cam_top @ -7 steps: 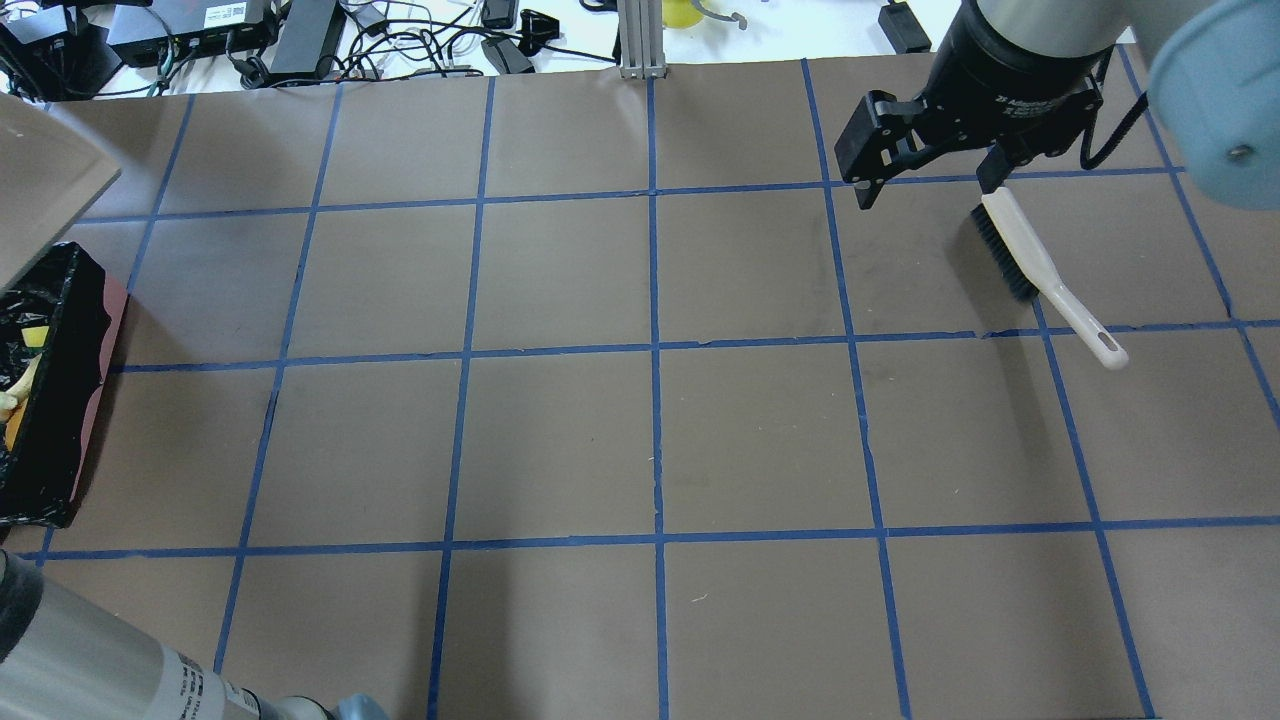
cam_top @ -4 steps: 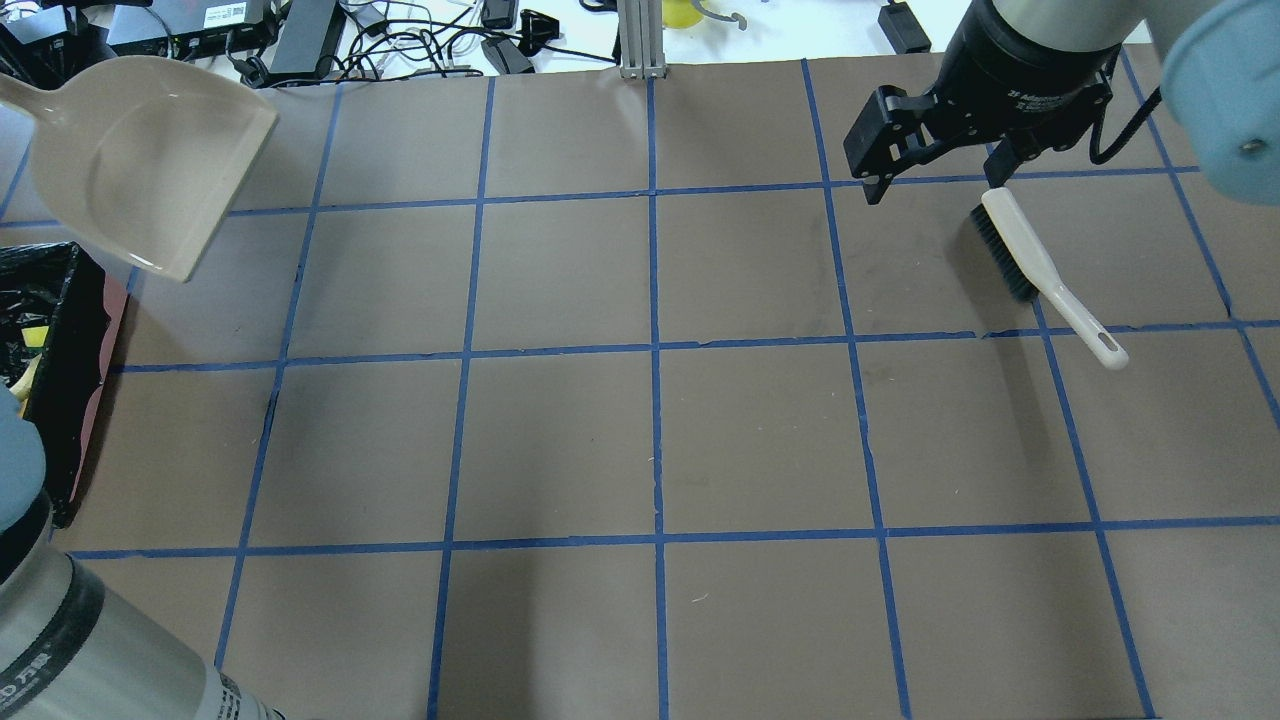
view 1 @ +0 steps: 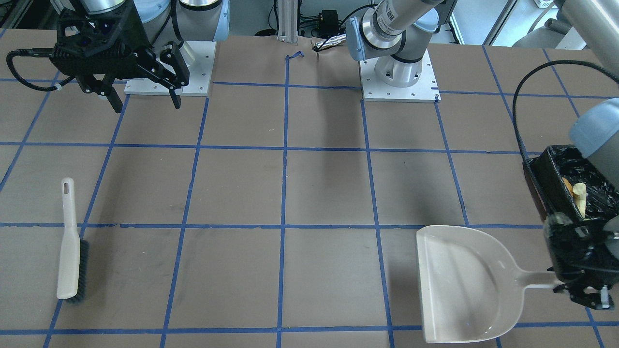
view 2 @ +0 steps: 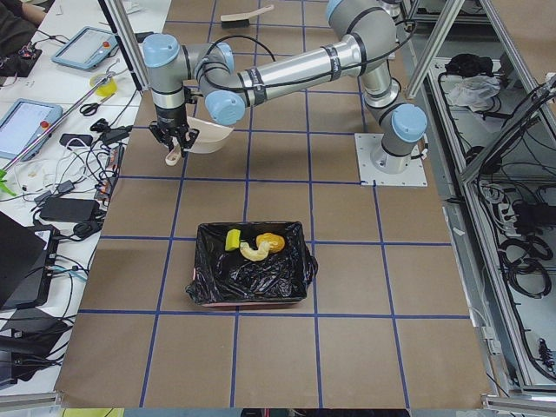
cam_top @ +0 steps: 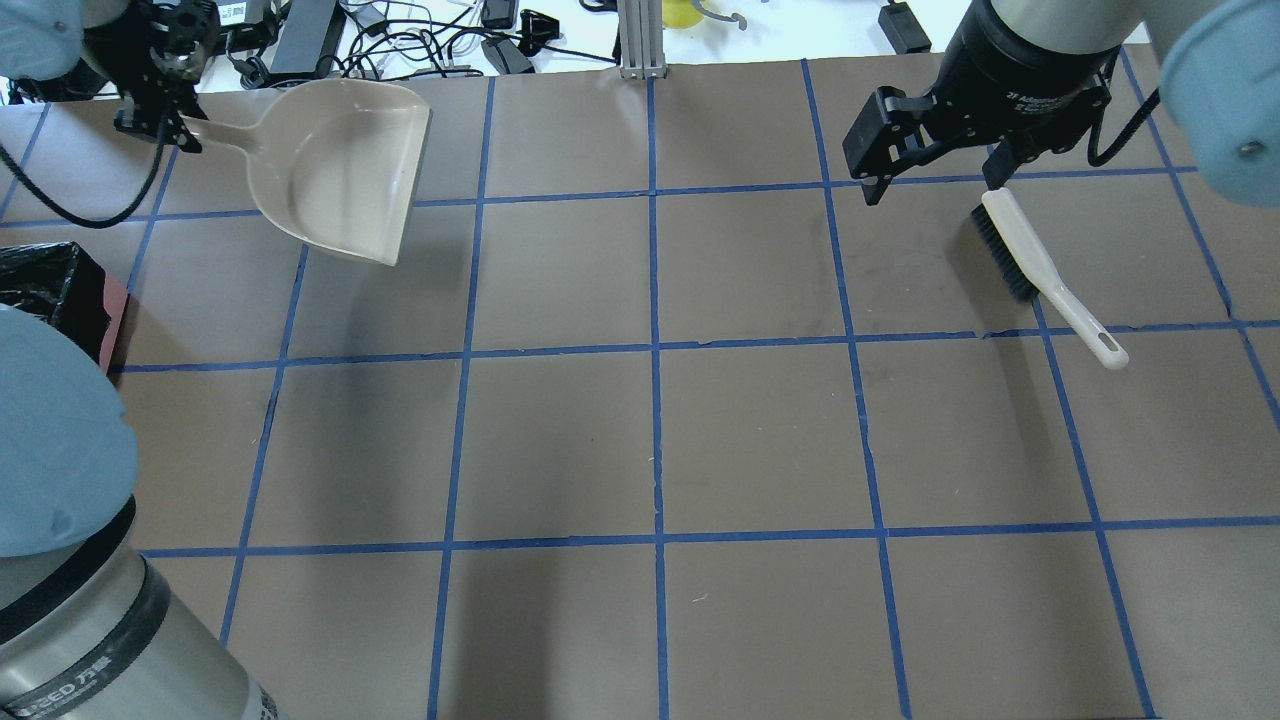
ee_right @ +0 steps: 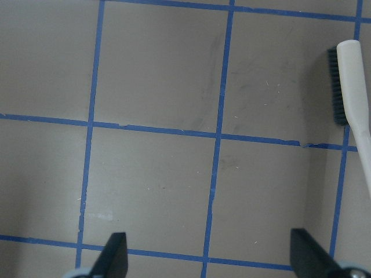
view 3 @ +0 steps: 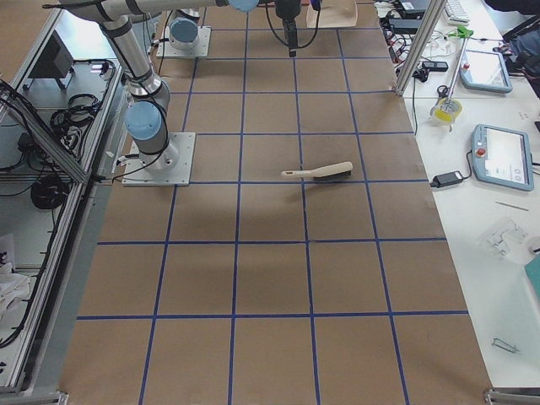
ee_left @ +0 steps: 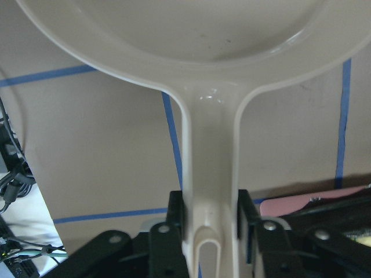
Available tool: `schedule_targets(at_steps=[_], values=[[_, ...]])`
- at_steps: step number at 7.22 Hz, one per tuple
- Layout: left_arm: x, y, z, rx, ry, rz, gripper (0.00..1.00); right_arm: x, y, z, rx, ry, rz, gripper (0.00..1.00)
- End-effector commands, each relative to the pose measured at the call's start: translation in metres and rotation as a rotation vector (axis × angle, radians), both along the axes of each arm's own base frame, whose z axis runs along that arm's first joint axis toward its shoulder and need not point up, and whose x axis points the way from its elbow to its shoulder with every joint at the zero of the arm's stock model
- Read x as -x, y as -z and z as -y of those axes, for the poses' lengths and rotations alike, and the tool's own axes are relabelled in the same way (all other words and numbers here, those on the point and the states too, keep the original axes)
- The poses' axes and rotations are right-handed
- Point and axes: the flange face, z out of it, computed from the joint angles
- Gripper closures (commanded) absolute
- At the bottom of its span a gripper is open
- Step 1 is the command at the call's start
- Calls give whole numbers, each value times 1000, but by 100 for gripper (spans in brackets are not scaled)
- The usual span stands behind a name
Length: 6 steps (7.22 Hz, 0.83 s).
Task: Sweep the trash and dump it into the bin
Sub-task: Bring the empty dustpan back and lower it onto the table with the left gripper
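My left gripper [cam_top: 160, 115] is shut on the handle of the beige dustpan [cam_top: 340, 170], and the left wrist view shows its fingers [ee_left: 174, 223] clamping the handle. The pan [view 1: 464, 285] is held level and empty over the table's far left, apart from the bin [view 1: 541, 188]. The pink bin [view 2: 300, 282] with its black liner holds the trash: the sponge wedge [view 2: 233, 238], the croissant [view 2: 254, 251] and the potato-like lump [view 2: 273, 242]. My right gripper [cam_top: 930, 182] is open and empty, hovering just beyond the brush [cam_top: 1040, 265].
The white-handled brush [view 1: 70, 251] lies on the table at the far right, and also shows in the right wrist view [ee_right: 351, 75]. My left arm's elbow [cam_top: 50, 450] covers most of the bin [cam_top: 70, 290] from overhead. Cables and power boxes [cam_top: 300, 30] lie past the far edge.
My left arm has carried the dustpan from above the bin at the left edge rightward over the table, and the pan has levelled out. The right gripper and the brush have hardly moved.
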Motion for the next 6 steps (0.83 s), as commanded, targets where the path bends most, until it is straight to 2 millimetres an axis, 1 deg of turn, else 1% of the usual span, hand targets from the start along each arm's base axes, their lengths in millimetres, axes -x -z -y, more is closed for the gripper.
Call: schedule_targets(at_steps=[1, 2, 3, 4, 6], values=[[39, 48, 5, -70, -52, -37, 100, 1, -1, -1, 2, 5, -6, 0], [58, 70, 10, -86, -75, -39, 100, 1, -1, -1, 4, 7, -6, 0], [79, 86, 10, -114, -43, -34, 100, 1, 1, 0, -1, -5, -9, 0], [81, 90, 9, -121, -37, -43, 100, 1, -1, 0, 2, 1, -8, 0], [79, 102, 3, -146, -46, -46, 100, 1, 1, 1, -1, -5, -9, 0]])
